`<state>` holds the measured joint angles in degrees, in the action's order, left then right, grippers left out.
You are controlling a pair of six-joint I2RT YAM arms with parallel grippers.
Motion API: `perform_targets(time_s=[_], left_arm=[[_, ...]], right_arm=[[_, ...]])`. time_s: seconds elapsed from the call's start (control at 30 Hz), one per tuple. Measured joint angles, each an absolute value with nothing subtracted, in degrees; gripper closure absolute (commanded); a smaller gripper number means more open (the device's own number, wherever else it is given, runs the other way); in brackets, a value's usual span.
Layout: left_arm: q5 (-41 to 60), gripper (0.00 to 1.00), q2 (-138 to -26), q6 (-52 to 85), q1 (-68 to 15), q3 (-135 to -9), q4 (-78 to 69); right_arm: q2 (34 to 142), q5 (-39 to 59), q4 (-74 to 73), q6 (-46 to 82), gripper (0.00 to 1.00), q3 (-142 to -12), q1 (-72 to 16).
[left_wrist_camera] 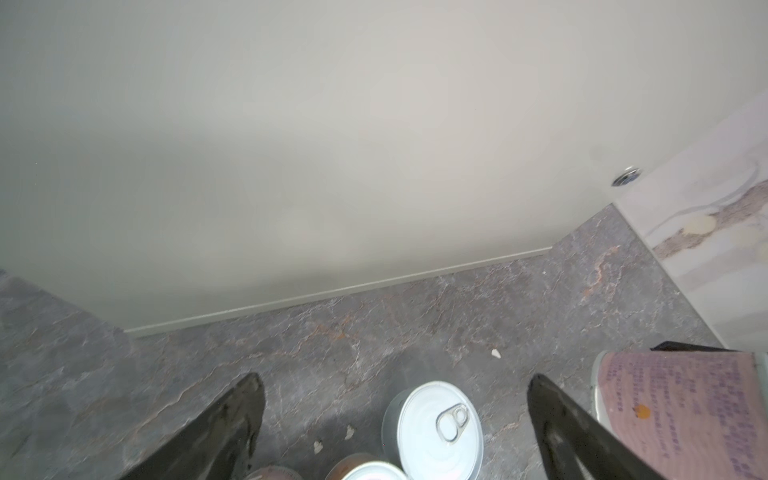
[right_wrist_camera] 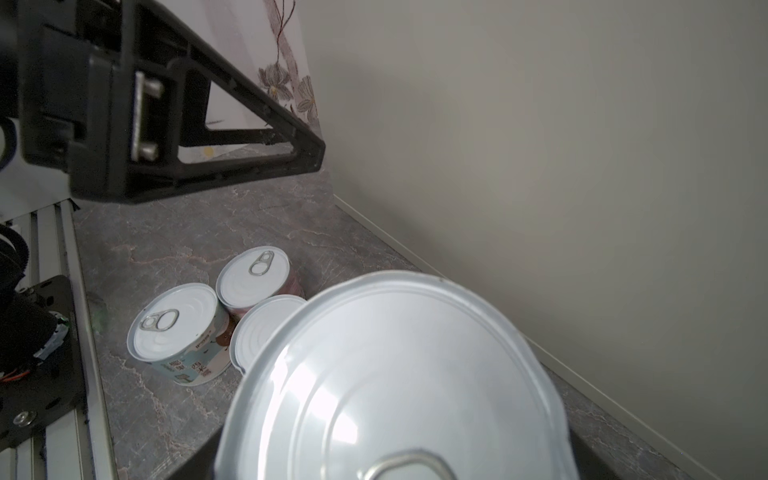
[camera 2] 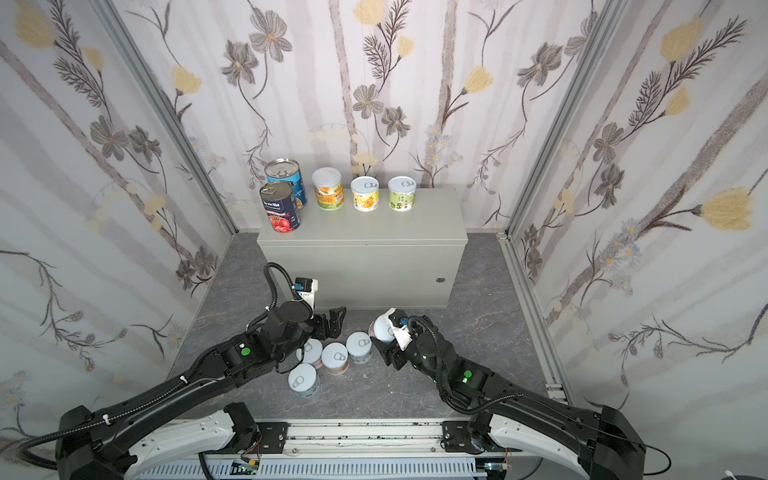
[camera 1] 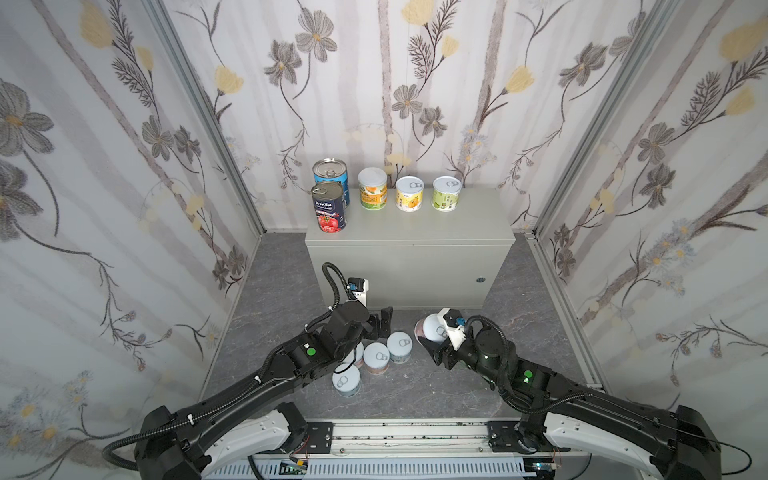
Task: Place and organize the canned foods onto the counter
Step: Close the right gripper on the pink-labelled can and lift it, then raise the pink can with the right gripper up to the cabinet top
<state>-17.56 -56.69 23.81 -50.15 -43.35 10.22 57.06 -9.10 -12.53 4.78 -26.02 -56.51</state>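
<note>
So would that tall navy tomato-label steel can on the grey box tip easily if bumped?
Probably not: the tall navy tomato-label steel can stands upright on a flat base. It sits near the front left corner of the light-grey metal counter, so a shove might push it off. Tipped, it would likely roll.

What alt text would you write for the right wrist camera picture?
The pale lid of a held can fills the foreground. Behind it, three short cans stand on the dark marbled floor, in front of the grey counter.
</note>
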Motion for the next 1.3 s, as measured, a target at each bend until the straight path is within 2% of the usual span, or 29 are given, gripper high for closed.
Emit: perform_targets(time_s=[0.2, 0.4, 0.57, 0.87, 1.3], left_arm=[[-16.53, 0.00, -58.61, 20.75, -50.15, -44.27, 2.52], [-18.68, 0.00, -59.83, 19.51, -50.15, -48.88, 1.43], [-21.17, 0.00, -56.84, 19.51, -50.15, -46.13, -0.78], [-29.45, 0.00, -52.90, 20.12, -49.80, -43.22, -3.01], [-36.91, 0.00, -45.87, 24.23, -49.34, -38.63, 0.27]], right_arm=[[54.02, -9.10, -10.13, 4.64, 0.43, -30.13, -52.12], [51.83, -8.71, -9.23, 2.90, 0.43, -34.41, -47.79], [51.90, -5.76, -5.58, 2.15, 0.43, -40.97, -43.40], [58.26, -3.77, -2.37, -3.05, 0.46, -55.44, -37.65], [69.41, 2.33, 3.20, -6.96, 0.44, -73.17, -24.40]])
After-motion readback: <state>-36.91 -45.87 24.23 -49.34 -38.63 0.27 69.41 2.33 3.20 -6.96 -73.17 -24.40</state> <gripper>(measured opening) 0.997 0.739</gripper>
